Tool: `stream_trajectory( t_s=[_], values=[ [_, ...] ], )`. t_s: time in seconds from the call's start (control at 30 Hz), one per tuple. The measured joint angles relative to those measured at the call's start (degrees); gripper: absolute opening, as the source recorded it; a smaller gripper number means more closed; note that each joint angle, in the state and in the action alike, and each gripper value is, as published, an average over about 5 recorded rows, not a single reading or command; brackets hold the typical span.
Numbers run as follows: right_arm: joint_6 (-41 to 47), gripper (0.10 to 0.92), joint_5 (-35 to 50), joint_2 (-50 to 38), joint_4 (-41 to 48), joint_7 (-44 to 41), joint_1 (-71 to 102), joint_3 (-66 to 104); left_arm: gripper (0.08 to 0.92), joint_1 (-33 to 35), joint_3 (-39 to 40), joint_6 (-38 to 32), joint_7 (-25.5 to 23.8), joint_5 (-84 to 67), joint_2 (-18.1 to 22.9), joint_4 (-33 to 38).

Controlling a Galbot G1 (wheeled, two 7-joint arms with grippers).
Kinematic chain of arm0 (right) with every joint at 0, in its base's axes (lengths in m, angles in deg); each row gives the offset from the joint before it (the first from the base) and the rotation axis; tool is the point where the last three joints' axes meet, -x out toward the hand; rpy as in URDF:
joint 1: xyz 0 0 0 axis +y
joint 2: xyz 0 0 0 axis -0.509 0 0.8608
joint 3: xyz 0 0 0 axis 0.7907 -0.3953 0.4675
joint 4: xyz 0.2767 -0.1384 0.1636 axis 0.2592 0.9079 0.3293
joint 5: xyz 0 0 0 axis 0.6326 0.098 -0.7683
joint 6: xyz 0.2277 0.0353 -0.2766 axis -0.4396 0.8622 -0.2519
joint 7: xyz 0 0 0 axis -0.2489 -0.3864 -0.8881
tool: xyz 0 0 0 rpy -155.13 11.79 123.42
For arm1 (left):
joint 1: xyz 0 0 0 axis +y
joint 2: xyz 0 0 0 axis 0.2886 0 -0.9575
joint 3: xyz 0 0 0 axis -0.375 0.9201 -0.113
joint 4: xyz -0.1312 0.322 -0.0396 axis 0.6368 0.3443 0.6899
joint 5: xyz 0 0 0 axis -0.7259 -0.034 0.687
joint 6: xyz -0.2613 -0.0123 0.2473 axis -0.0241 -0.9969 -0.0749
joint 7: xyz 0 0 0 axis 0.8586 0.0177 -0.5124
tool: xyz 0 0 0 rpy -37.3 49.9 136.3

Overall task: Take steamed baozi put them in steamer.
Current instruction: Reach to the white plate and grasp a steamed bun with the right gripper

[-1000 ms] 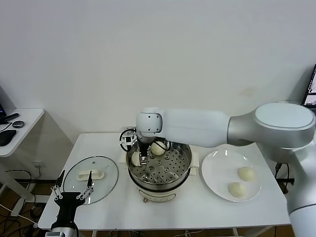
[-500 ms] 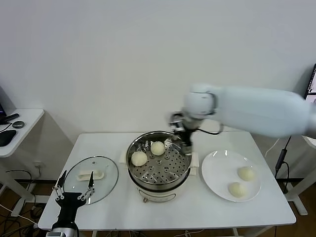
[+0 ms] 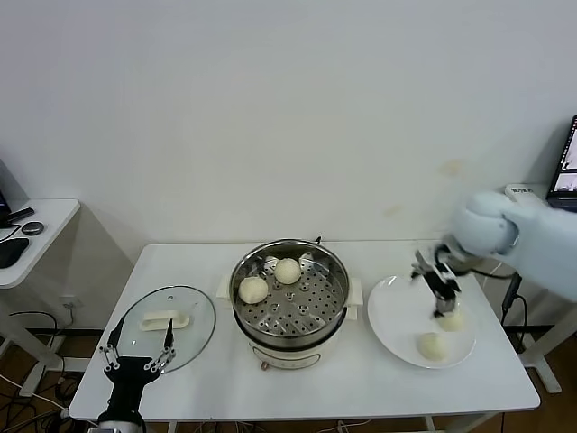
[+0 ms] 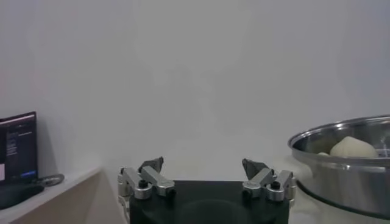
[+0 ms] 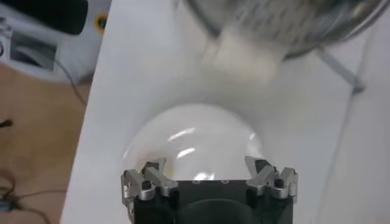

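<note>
The steamed baozi are small round buns, smooth and creamy white. Two of them sit inside the steamer [image 3: 289,302], on its tray full of little holes. One bun [image 3: 253,290] is on the robot's left side of the tray, and the other bun [image 3: 288,271] is just beside it, nearer the back wall. The steamer is a shiny metal pot on a white base, and it stands in the middle of the white worktop [image 3: 361,383].

Two more buns lie on a flat white plate [image 3: 392,316] on the robot's right side of the steamer. One plate bun [image 3: 434,346] is near the front edge of the plate. The other plate bun [image 3: 453,319] is a little farther back.

The right gripper [image 3: 439,290] hangs over the plate with its jaws wide open and nothing in them. In the head view the farther plate bun shows just below the jaws. I cannot tell if they touch it. The front plate bun is a bit farther from them.

The left gripper [image 3: 135,354] waits well above the front of the worktop, beside a glass lid [image 3: 167,327]. Its jaws are open too and hold nothing.
</note>
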Motion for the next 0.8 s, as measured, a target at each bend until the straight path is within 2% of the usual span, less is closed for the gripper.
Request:
stream_trajectory(
  t_s=[0.3, 0.8],
  values=[
    [-2.0, 0.823, -6.4, -3.2, 2.6, 2.7, 16.9, 11.5, 0.823, 0.7, -0.2, -0.1, 0.0, 0.8, 0.3, -0.1],
    [-2.3, 0.819, -9.5, 0.3, 9.8, 5.1, 30.9, 21.8, 0.823, 0.5, -1.2, -0.2, 0.0, 1.0, 0.5, -1.0]
  ],
)
